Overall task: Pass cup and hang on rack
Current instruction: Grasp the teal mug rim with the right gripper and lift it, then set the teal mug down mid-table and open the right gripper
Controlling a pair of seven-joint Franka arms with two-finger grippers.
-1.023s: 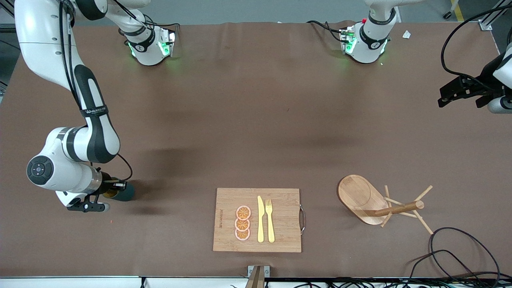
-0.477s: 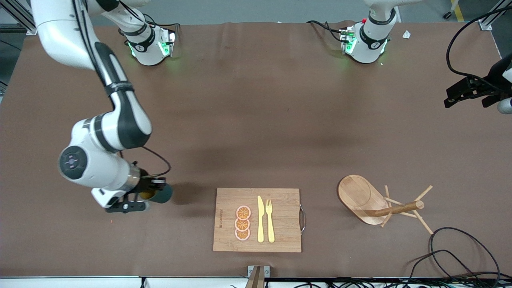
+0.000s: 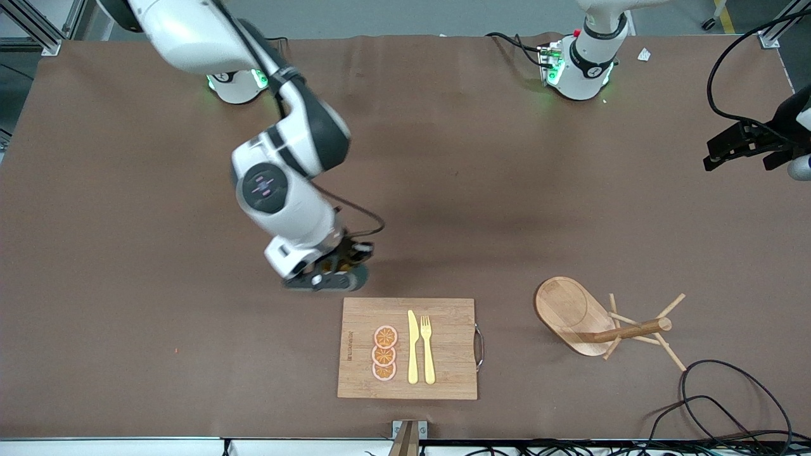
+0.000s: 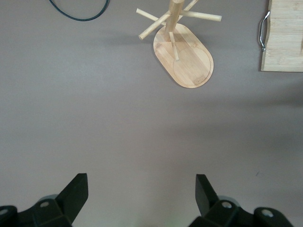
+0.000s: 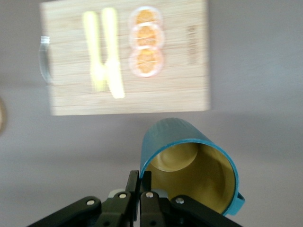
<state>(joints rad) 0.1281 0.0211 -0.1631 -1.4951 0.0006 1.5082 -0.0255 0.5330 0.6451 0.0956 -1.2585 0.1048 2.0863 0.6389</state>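
Note:
My right gripper [image 3: 342, 269] is shut on the rim of the cup [image 3: 358, 276], a ribbed teal mug with a tan inside. It holds the cup over the brown table, just off the edge of the cutting board. In the right wrist view the fingers [image 5: 134, 182] pinch the cup [image 5: 189, 165] wall, one inside and one outside. The rack [image 3: 602, 323], a light wooden mug tree, stands toward the left arm's end of the table. My left gripper [image 3: 738, 157] waits open at that end. The left wrist view shows the left gripper [image 4: 142, 189] wide open over bare table, with the rack [image 4: 184, 56] farther off.
A wooden cutting board [image 3: 405, 348] with a yellow knife, a fork and three orange slices lies near the front edge, and shows in the right wrist view [image 5: 128, 56]. Black cables [image 3: 728, 392] loop by the rack at the front corner.
My right arm has carried the cup from the right arm's end of the table toward the middle, up to the cutting board's edge. The left gripper shifted slightly outward, then stayed still.

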